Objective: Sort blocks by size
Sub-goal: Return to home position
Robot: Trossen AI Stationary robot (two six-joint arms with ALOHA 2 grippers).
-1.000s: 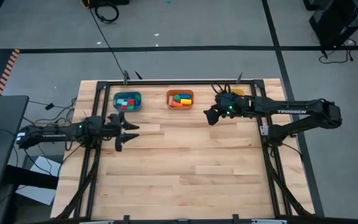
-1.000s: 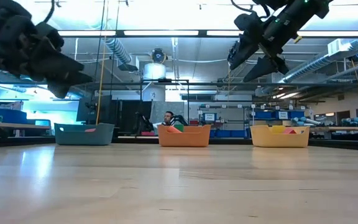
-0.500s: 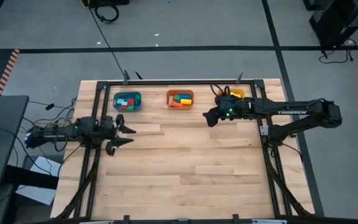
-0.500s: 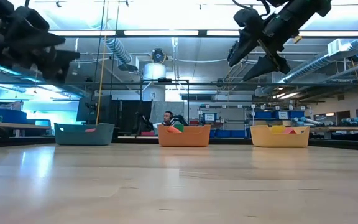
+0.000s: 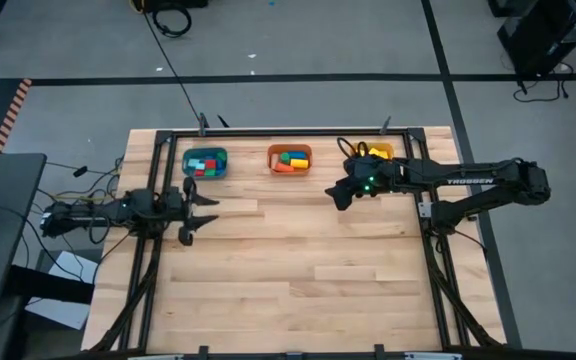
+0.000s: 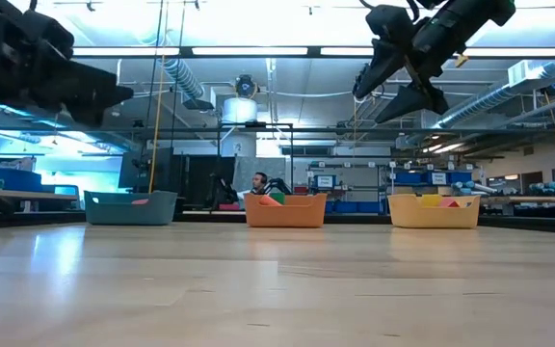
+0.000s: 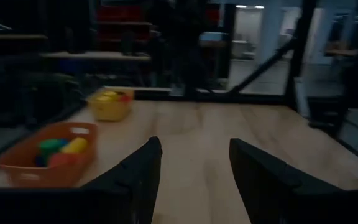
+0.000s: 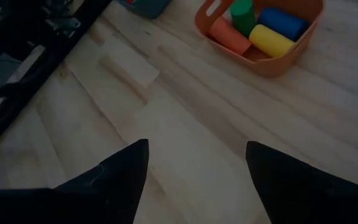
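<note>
The room behind the wooden tabletop [image 5: 298,270] runs deep under long ceiling lamps [image 6: 258,51]. No block lies loose on the wood. As far as we can see, all the blocks [image 5: 204,165] sit in the 3 bins along the far edge.

At the left, the left hand [image 5: 200,215] hangs above the tabletop, its 2 fingers spread wide and holding nothing. Just beyond it stands the teal bin [image 6: 130,207], then the orange bin [image 6: 285,212]. Right of that, the right hand [image 5: 338,195] hangs high, also wide and holding nothing. It is between the orange bin and the yellow bin [image 6: 434,213], and its arm passes above the yellow bin.

We judge the sorting done, with only the retreat of both arms left. On the left, a low or wide swing could knock the teal bin nearby. The greater risk is on the right. If that arm sinks while it draws back, it could clip the yellow bin's rim and shove or spill it.
</note>
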